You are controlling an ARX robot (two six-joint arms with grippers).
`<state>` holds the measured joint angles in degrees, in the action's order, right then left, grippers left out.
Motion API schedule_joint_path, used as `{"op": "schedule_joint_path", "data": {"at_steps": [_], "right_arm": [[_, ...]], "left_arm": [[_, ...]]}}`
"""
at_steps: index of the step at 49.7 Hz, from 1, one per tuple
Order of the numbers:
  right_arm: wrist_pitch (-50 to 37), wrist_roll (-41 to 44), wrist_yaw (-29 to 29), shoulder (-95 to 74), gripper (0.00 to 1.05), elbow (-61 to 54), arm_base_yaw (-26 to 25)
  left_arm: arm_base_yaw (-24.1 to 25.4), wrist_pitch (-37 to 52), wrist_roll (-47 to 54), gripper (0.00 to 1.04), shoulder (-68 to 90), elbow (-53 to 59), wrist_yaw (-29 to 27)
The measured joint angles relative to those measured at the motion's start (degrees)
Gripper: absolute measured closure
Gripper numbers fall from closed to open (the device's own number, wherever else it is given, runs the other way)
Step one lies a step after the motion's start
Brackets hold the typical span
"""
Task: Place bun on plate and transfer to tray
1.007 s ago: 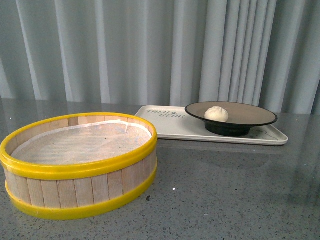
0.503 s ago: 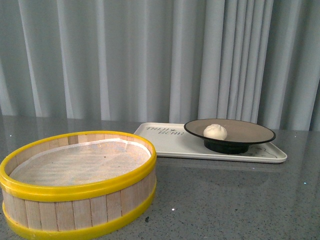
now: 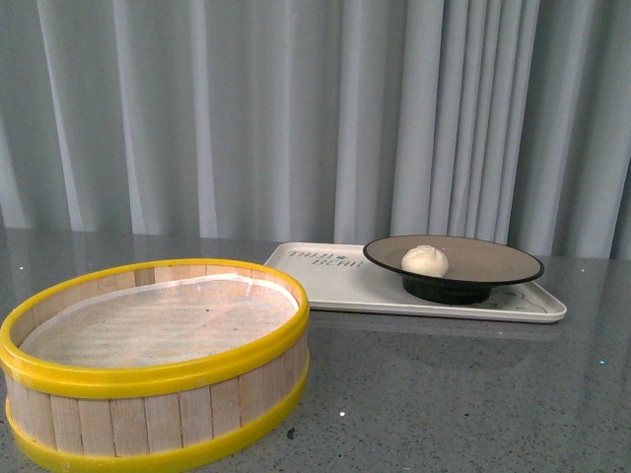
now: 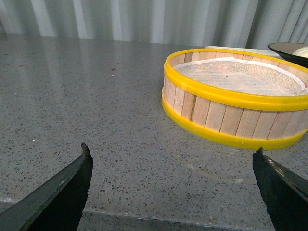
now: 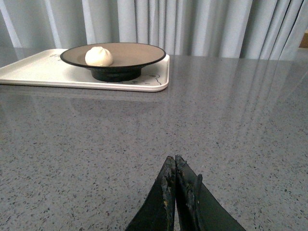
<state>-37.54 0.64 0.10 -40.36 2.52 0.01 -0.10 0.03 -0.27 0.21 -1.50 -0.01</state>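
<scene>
The white bun (image 3: 425,260) lies in the black-rimmed, tan plate (image 3: 493,258), and the plate stands on the cream tray (image 3: 340,276) at the back right of the grey table. The right wrist view shows the same bun (image 5: 98,56), plate (image 5: 139,54) and tray (image 5: 38,72) far ahead of my right gripper (image 5: 174,159), which is shut with nothing in it, low over the table. My left gripper (image 4: 172,153) is open and holds nothing, near the table's front edge, short of the steamer basket. Neither arm shows in the front view.
A yellow-rimmed wooden steamer basket (image 3: 158,360) with a white liner stands at the front left, seen too as the basket (image 4: 236,96) in the left wrist view. Grey curtains (image 3: 296,118) hang behind the table. The table's front edge (image 4: 168,219) runs just under my left gripper.
The front view has shifted: a second ago the basket, tray and plate sat higher in the picture. Since half a second ago nothing has visibly moved.
</scene>
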Motion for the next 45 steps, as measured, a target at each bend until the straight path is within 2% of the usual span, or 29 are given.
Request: {"op": "schedule_joint_path", "data": {"at_steps": [7,18,45], "right_arm": [[0.6,0.0,0.0,2.2,1.03,-2.1,0.0],[9.1,0.0,0.0,11.6,1.03,-2.2,0.0],[22.4,0.0,0.0,25.4,1.03,-2.2,0.0]], "left_arm": [[0.0,0.0,0.0,0.07,0.0,0.0,0.0],[0.0,0.0,0.0,0.07,0.0,0.0,0.0],[0.0,0.0,0.0,0.07,0.0,0.0,0.0]]}}
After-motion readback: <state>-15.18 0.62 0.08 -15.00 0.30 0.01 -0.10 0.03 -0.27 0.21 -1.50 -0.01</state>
